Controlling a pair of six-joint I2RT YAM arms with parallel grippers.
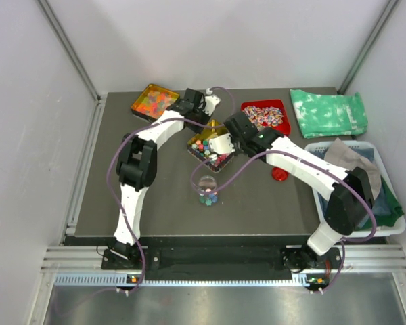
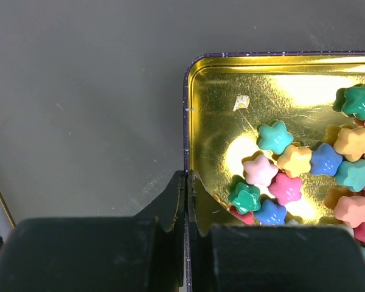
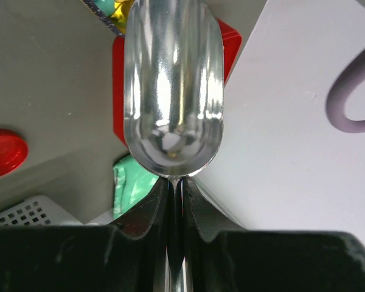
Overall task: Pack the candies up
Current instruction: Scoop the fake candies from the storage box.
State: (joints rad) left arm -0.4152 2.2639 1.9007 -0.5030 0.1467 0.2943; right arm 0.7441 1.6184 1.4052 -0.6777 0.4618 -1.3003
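Bare table (image 2: 79, 91) left of tin (image 2: 231, 79); candies (image 2: 292, 161) inside

A robot lab cell: white panel walls (image 1: 223, 40), aluminium framing (image 1: 69, 47), dark table (image 1: 257, 203).

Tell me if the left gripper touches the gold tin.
Touching: left wrist view shows the left gripper clamped on the rim of the gold tin, one finger each side.

Plain pale walls (image 1: 223, 40) enclose a dark grey table (image 1: 257, 206).
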